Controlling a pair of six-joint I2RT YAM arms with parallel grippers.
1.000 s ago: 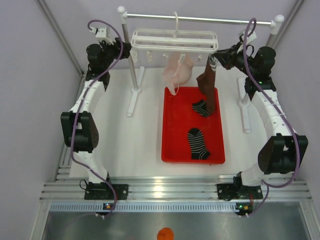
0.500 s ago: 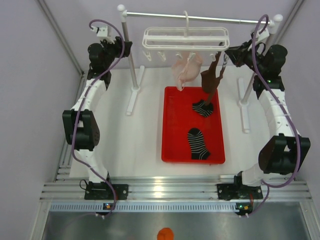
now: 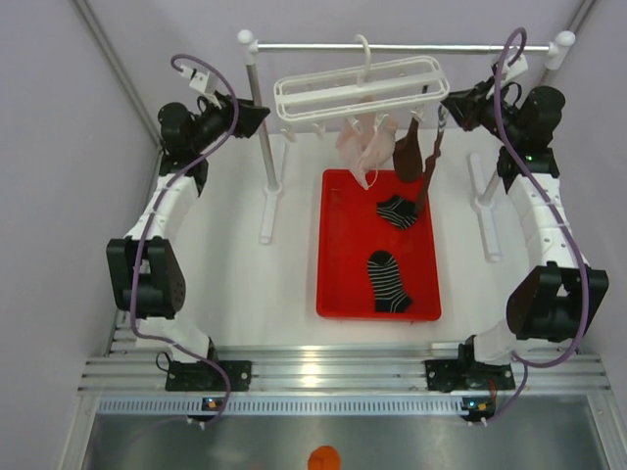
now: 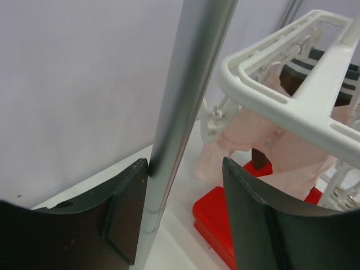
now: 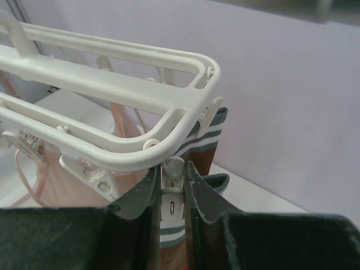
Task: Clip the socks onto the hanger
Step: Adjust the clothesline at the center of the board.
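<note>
The white hanger (image 3: 358,86) hangs tilted from the stand's crossbar (image 3: 460,46). Two dark brown socks (image 3: 405,154) dangle under its right end. Two black striped socks (image 3: 397,210) (image 3: 389,281) lie in the red tray (image 3: 333,294). My right gripper (image 3: 446,106) (image 5: 171,180) is shut on a white peg (image 5: 172,188) at the hanger's (image 5: 112,84) corner, with a brown sock's striped cuff (image 5: 205,152) just behind it. My left gripper (image 3: 257,116) (image 4: 184,169) is open around the stand's grey post (image 4: 185,101). The left finger (image 4: 121,214) touches the post; the right one stands apart.
A pale pink fabric item (image 3: 364,147) hangs from the hanger's middle pegs, over the tray's far end. The stand's two white feet (image 3: 266,220) (image 3: 493,240) rest on the white table either side of the tray. Lilac walls close in left, right and behind.
The stand and hanger have shifted right and toward the arms, and the hanger now tilts. My right gripper moved right with the peg. My left gripper moved with the post.
</note>
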